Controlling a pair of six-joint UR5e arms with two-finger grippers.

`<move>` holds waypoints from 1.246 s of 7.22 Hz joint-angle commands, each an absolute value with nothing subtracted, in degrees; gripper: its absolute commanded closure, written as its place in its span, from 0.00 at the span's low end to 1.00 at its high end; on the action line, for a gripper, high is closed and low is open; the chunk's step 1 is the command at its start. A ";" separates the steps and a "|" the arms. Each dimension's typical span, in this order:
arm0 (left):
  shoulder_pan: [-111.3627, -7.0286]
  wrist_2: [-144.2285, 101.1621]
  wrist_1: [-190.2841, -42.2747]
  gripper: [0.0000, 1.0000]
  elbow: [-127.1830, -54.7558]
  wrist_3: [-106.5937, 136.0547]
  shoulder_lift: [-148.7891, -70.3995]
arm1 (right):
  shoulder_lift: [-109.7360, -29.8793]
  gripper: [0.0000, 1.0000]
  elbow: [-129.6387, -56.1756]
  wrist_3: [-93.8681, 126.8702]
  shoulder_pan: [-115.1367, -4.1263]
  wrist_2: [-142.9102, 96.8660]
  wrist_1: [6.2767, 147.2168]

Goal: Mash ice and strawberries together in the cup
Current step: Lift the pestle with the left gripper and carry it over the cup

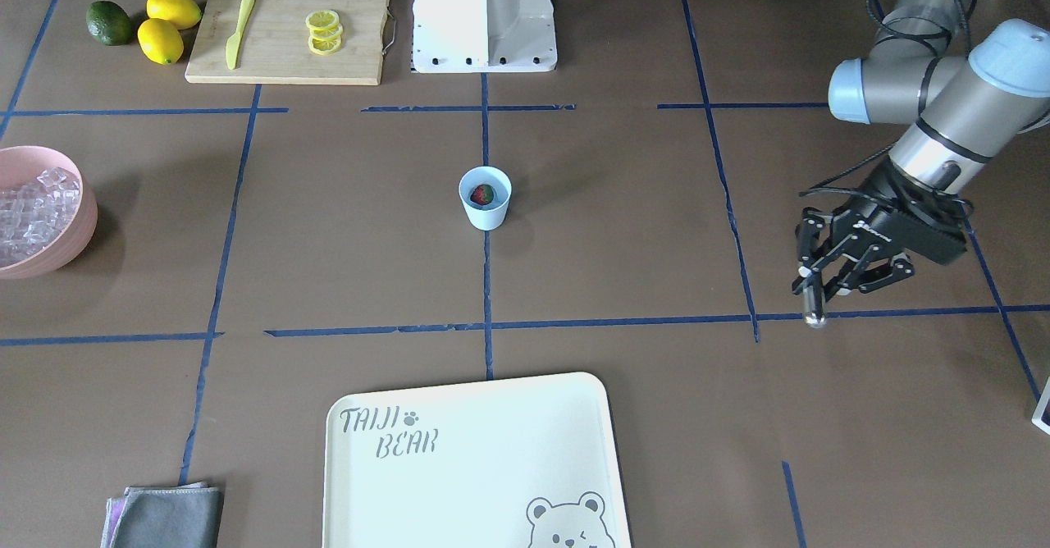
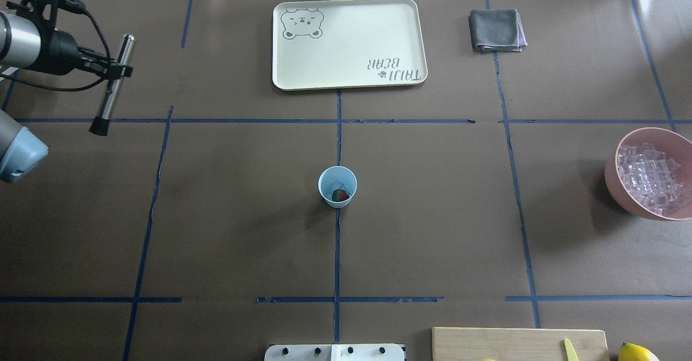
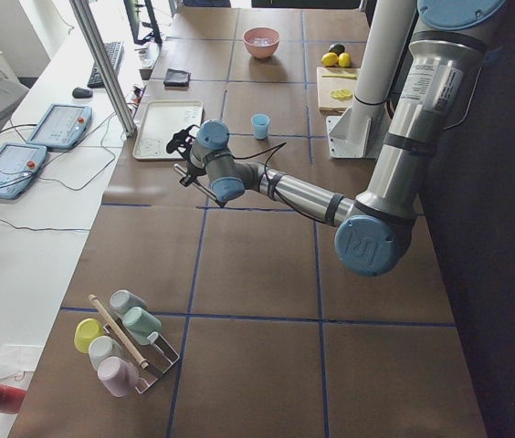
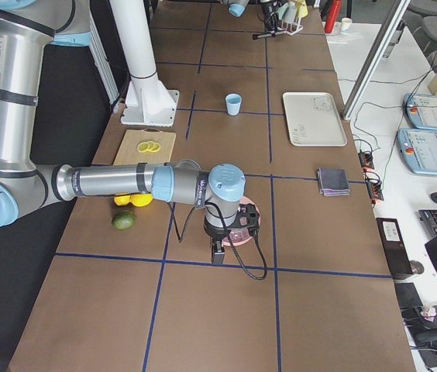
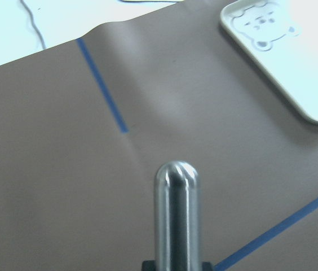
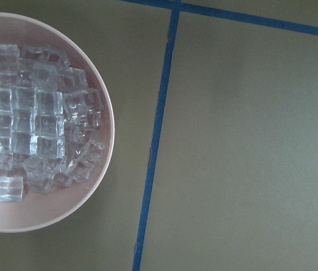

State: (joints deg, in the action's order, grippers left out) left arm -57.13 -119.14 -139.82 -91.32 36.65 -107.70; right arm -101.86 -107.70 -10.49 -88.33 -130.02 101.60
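- The left gripper (image 2: 115,71) is in the upper left of the overhead view, jaws clenched on a metal muddler (image 2: 111,88). The rod lies roughly level over the table, black tip toward the bottom of the frame. Its rounded steel end fills the lower middle of the left wrist view.
- The cup (image 2: 337,186) stands upright dead centre of the table on a blue tape line. It's well apart from both arms and nothing is holding it.
- The strawberry (image 2: 340,194) is down inside the cup. There's a pale patch beside it that might be an ice cube, but it's too small to call.
- The bulk of the ice (image 6: 29,124) is heaped in the pink bowl (image 6: 74,203), over at the right edge of the overhead view.
- The right gripper (image 4: 217,254) hangs over that bowl in the right side view. Its fingers are spread wide open, though its wrist camera shows only bowl and table.
- Looks like the tool is in hand and mashing hasn't begun.
- Next move probably means carrying the muddler to frame centre, swinging it upright and lowering it squarely into the cup's mouth.
- That tumbler looks light and is unsupported, so an off-centre push could tip it.
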 commanded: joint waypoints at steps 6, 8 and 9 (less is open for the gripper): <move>-40.75 -104.03 -164.49 1.00 -93.08 31.98 -119.09 | -101.34 0.00 -107.93 -10.37 -88.33 -129.99 101.60; -33.68 -98.27 -169.26 1.00 -93.25 24.19 -119.44 | -101.25 0.00 -107.93 -10.37 -88.33 -129.99 101.60; -32.62 -97.91 -171.54 1.00 -93.08 24.00 -120.05 | -101.25 0.00 -107.93 -10.37 -88.33 -130.08 101.60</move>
State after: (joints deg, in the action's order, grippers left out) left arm -34.79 -99.35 -168.74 -93.16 25.79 -119.45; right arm -101.28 -107.92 -10.37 -88.33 -130.03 101.60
